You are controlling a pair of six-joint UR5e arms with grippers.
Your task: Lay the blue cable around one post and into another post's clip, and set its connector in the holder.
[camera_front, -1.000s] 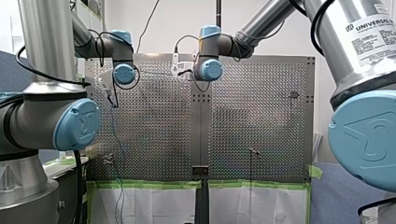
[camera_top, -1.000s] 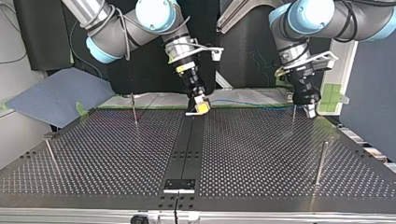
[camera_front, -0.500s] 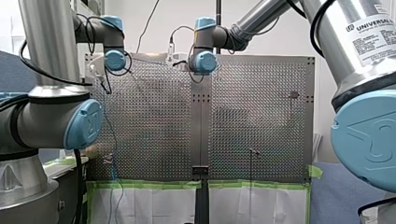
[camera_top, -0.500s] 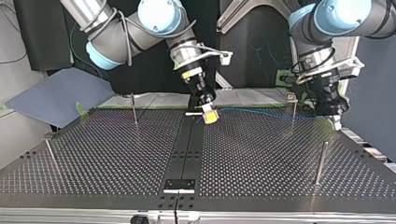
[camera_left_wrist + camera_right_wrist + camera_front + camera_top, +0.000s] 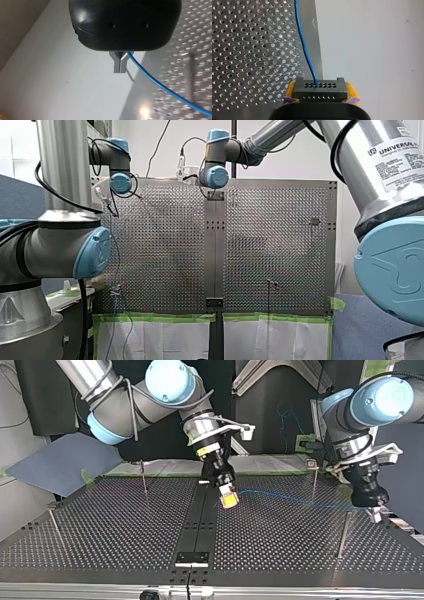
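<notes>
Bench (image 5: 125, 540): shiny perforated metal, carrying a slim upright post (image 5: 343, 532) near its front. Right end effector (image 5: 229, 500): yellow pads clamped on the black, rectangular, hole-faced connector (image 5: 320, 86) above the bench's centre strip. The thin, smooth blue cable (image 5: 304, 50) spans to the left end effector (image 5: 120, 70), whose metal fingers sit together, apparently pinching it. Both end effectors have advanced toward the top view's camera.
</notes>
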